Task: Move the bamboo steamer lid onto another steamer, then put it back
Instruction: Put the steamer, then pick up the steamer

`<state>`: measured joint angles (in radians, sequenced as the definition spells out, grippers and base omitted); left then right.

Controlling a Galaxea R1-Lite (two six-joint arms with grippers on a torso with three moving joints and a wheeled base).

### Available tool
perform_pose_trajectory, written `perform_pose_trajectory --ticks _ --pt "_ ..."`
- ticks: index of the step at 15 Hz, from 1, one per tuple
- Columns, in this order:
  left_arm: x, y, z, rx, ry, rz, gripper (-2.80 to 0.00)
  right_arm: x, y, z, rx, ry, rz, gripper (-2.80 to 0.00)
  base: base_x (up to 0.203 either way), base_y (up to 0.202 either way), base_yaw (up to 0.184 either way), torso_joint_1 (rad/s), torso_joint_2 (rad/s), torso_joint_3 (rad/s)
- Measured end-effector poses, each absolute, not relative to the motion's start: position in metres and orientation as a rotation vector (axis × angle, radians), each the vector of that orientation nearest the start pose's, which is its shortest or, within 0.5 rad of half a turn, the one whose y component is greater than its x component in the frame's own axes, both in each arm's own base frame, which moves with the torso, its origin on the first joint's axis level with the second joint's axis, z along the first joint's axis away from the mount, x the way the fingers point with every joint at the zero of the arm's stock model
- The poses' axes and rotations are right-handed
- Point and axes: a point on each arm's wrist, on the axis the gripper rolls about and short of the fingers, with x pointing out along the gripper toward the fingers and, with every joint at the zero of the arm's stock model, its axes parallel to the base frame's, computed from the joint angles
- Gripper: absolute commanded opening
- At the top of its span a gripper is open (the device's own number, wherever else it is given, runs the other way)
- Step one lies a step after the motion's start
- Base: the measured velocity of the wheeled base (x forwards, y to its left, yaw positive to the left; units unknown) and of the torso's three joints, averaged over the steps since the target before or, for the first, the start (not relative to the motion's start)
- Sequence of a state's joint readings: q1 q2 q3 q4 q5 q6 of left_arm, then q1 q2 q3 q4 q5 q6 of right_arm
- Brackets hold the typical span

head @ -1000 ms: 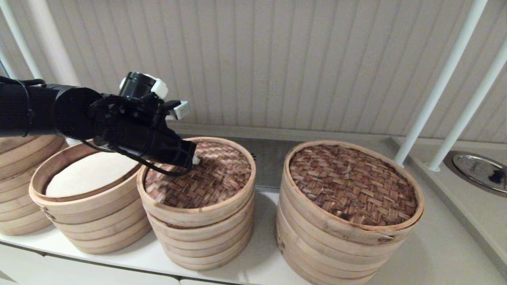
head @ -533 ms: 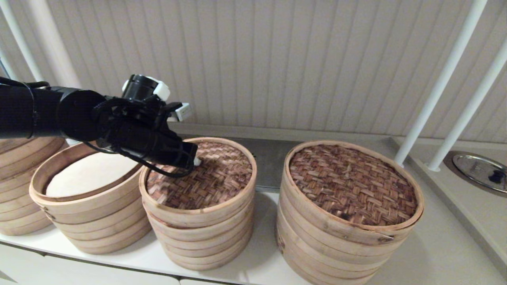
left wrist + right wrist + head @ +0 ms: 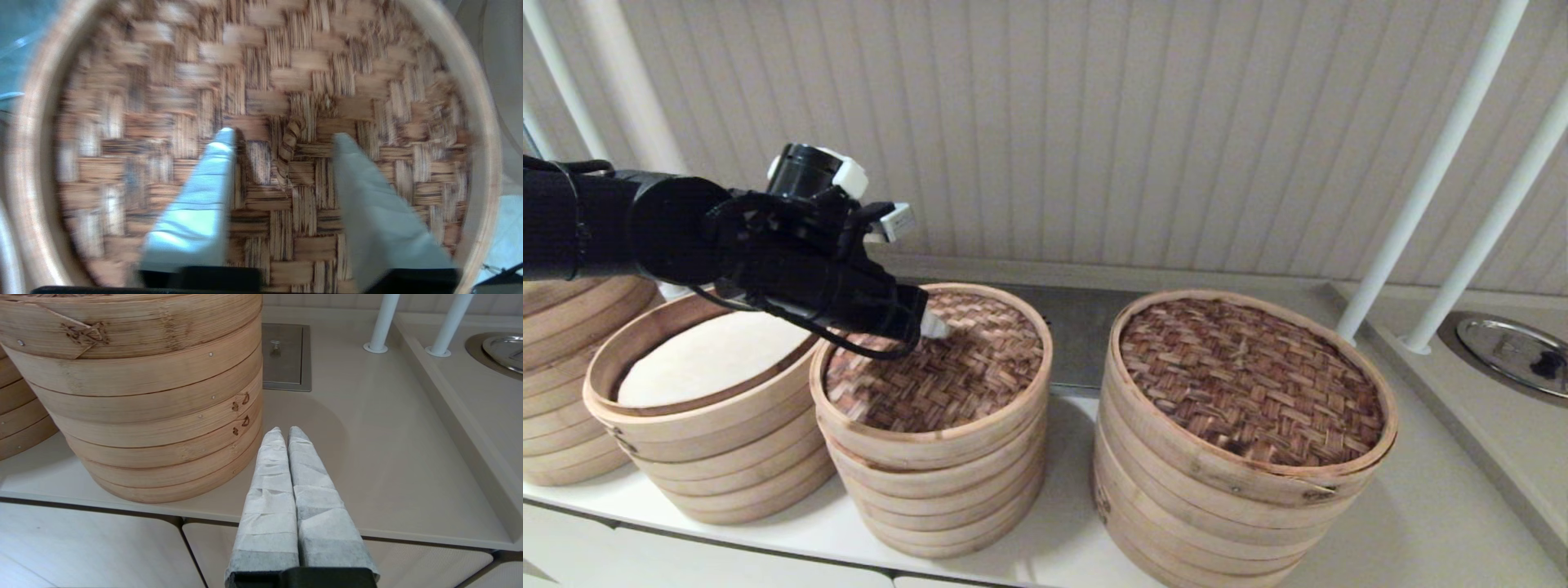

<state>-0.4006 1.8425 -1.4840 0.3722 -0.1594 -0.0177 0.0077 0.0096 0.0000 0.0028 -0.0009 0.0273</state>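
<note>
The left hand (image 3: pixel 282 136) hangs just above the dark woven lid (image 3: pixel 935 367) of the middle steamer (image 3: pixel 931 457), its pale fingers (image 3: pixel 196 204) spread apart on either side of the small twisted loop handle (image 3: pixel 288 149), gripping nothing. An open steamer (image 3: pixel 698 441) stands just behind the hand's wrist. The right hand (image 3: pixel 284 433) hovers by the counter (image 3: pixel 388 465), fingers pressed together, beside the wide steamer (image 3: pixel 143 396).

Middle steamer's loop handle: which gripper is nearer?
Left. The left gripper hangs just above the loop handle, open jaws straddling it. The right gripper, shut, is low beside the large steamer.
</note>
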Motion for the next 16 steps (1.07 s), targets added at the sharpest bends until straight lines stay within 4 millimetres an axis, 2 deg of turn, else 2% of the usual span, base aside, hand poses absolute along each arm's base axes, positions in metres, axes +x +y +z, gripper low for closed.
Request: perform_pose_trajectory --ticks 3,6,7,9,11,15,16 --pt "0.307 -0.134 0.252 0.060 0.671 -0.532 0.00 -0.022 0.000 0.075 0.027 0.012 0.007 -2.80 0.000 0.000 0.000 0.000 0.00 0.000" --pt "0.284 -0.119 0.287 0.034 0.563 -0.515 0.00 -0.022 0.000 0.075 0.027 0.012 0.007 -2.80 0.000 0.000 0.000 0.000 0.00 0.000" --pt "0.272 -0.111 0.300 0.027 0.523 -0.506 -2.80 -0.022 0.000 0.075 0.027 0.012 0.007 -2.80 0.000 0.000 0.000 0.000 0.00 0.000" --pt "0.248 -0.090 0.320 0.014 0.470 -0.465 -2.80 -0.022 0.000 0.075 0.027 0.012 0.007 -2.80 0.000 0.000 0.000 0.000 0.00 0.000" --pt "0.227 -0.064 0.330 -0.001 0.452 -0.390 -2.80 -0.022 0.000 0.075 0.027 0.012 0.007 -2.80 0.000 0.000 0.000 0.000 0.00 0.000" --pt "0.198 -0.030 0.328 -0.009 0.437 -0.244 -2.80 -0.022 0.000 0.075 0.027 0.012 0.007 -2.80 0.000 0.000 0.000 0.000 0.00 0.000" --pt "0.189 -0.022 0.322 -0.014 0.450 -0.198 -2.80 -0.022 0.000 0.075 0.027 0.012 0.007 -2.80 0.000 0.000 0.000 0.000 0.00 0.000"
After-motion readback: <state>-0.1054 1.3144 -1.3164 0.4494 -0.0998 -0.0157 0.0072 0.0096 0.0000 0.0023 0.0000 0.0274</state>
